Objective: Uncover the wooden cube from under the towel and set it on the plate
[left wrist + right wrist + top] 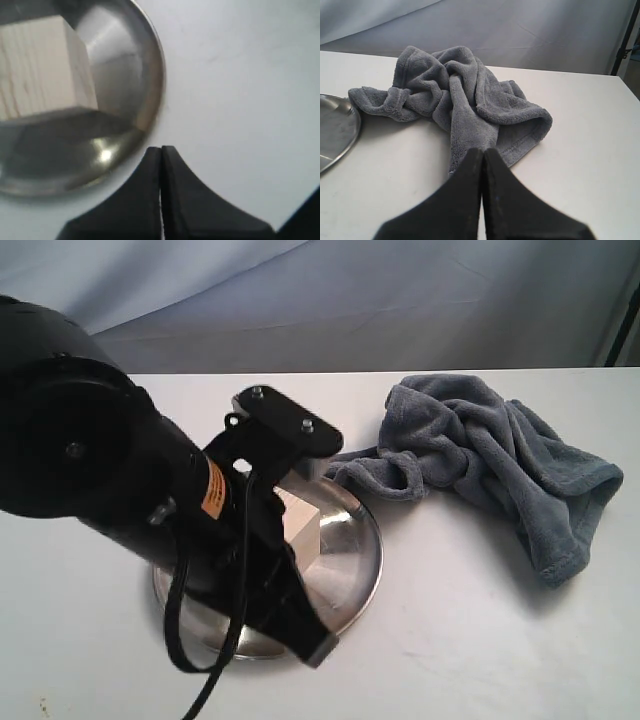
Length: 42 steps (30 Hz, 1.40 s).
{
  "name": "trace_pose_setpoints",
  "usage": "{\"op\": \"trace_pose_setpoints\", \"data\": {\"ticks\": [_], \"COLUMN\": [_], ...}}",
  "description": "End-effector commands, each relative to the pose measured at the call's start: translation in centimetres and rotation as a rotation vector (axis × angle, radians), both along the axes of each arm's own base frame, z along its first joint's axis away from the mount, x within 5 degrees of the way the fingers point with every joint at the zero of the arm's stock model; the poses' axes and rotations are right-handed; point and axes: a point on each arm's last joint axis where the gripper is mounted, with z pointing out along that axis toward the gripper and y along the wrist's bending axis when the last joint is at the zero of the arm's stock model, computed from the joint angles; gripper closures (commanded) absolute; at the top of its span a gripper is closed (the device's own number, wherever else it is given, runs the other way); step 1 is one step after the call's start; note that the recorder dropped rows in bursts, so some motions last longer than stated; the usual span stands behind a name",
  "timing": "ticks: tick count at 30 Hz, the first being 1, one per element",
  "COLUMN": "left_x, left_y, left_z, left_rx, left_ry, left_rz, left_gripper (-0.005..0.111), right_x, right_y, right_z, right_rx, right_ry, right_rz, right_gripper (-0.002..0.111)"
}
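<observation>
The wooden cube (301, 531) rests on the plate (366, 558), uncovered, its pale grain plain in the left wrist view (40, 70). My left arm stretches over the plate and hides much of it. Its gripper (320, 647) is shut and empty, with the tips (161, 149) just past the plate's rim (156, 75), apart from the cube. The blue-grey towel (485, 455) lies crumpled on the table right of the plate, one corner touching the rim. My right gripper (483, 150) is shut and empty, held level above the table, well back from the towel (465, 100); the exterior view does not show it.
A white table (470, 640) carries everything. A grey-blue backdrop (380, 300) hangs along its far edge. The left arm's black cable (240, 600) loops in front of the plate. In the right wrist view the plate's rim (351, 131) shows at one side.
</observation>
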Motion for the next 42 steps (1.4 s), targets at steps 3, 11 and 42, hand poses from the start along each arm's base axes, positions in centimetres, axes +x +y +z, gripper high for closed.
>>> {"op": "trace_pose_setpoints", "data": {"ticks": [3,11,42], "left_x": [-1.4,5.7,-3.4], "left_y": [2.5,11.0,24.1], "left_z": [-0.7,-0.7,7.3], "left_rx": [0.248,0.225,-0.278], "left_ry": [0.256,0.292,-0.544], "left_rz": [0.074,0.464,0.957], "left_gripper": [0.107,0.107,0.107], "right_x": [0.0,0.0,0.0], "right_y": [0.0,0.0,0.0], "right_z": [-0.2,-0.2,-0.2], "right_rx": [0.009,0.009,0.009], "right_ry": [0.006,0.006,0.006], "right_rz": [0.005,0.005,0.005], "right_gripper": [0.105,0.105,0.105]}}
